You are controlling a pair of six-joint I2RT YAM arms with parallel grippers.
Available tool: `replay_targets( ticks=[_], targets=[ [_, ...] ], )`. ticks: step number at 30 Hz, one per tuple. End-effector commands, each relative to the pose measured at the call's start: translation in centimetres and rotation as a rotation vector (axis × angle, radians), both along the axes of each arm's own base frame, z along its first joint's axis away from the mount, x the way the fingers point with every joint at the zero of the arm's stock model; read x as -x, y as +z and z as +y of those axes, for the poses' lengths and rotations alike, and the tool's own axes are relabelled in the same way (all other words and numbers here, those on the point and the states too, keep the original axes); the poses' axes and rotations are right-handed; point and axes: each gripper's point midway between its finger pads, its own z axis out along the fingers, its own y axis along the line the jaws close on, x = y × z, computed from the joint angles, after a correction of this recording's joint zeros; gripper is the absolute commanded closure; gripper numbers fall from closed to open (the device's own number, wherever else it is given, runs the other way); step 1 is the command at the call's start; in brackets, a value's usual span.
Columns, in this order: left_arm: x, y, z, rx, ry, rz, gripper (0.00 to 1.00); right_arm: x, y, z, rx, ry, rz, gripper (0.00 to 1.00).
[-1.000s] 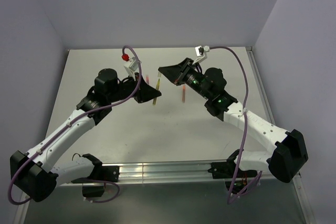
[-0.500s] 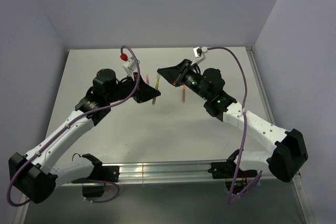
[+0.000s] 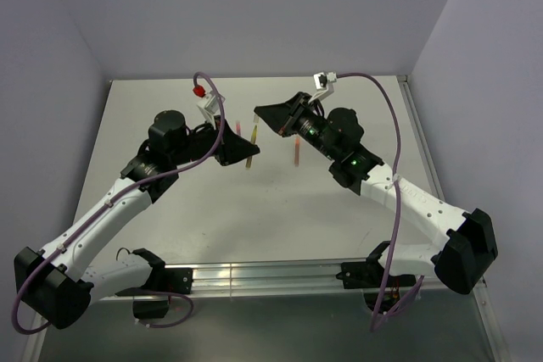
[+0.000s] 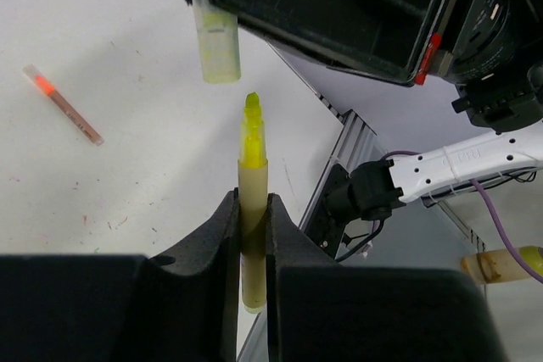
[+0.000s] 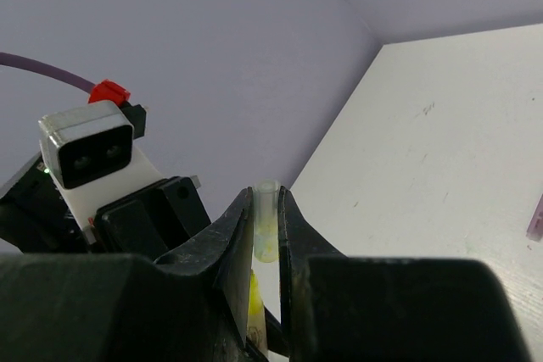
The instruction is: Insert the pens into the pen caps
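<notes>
My left gripper (image 4: 252,203) is shut on a tan-olive pen (image 4: 253,177) that stands upright with its yellow tip bare. Just above and left of that tip hangs a pale yellow-green pen cap (image 4: 217,47), with a small gap between them. My right gripper (image 5: 265,197) is shut on this cap (image 5: 265,225), open end down, and the pen's yellow tip (image 5: 254,297) shows below it. From above, the left gripper (image 3: 252,152) and right gripper (image 3: 261,114) meet over the far middle of the table, the pen (image 3: 252,157) between them.
A red pen (image 3: 297,152) lies on the table under the right arm, and a pinkish one (image 3: 237,129) lies behind the left gripper. Another view shows a red-marked pen (image 4: 64,104) flat on the table. The table's metal rail (image 3: 271,279) runs along the near edge.
Both arms have shifted only very slightly. Each gripper keeps its hold, and pen tip and cap remain close together.
</notes>
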Motion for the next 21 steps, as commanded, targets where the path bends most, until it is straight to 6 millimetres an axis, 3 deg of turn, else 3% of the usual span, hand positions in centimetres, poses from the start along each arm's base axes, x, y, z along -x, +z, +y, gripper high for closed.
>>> replay_targets(
  ticks=[1,21],
  targets=[
    [0.4,1.3,-0.1,0.026,-0.032,-0.051,1.0,0.2,4.3,-0.5,-0.049,-0.027,-0.091,1.0],
    [0.1,1.4,0.2,0.026,-0.002,-0.061,1.0,1.0,3.5,-0.7,-0.046,-0.001,-0.079,1.0]
  ],
)
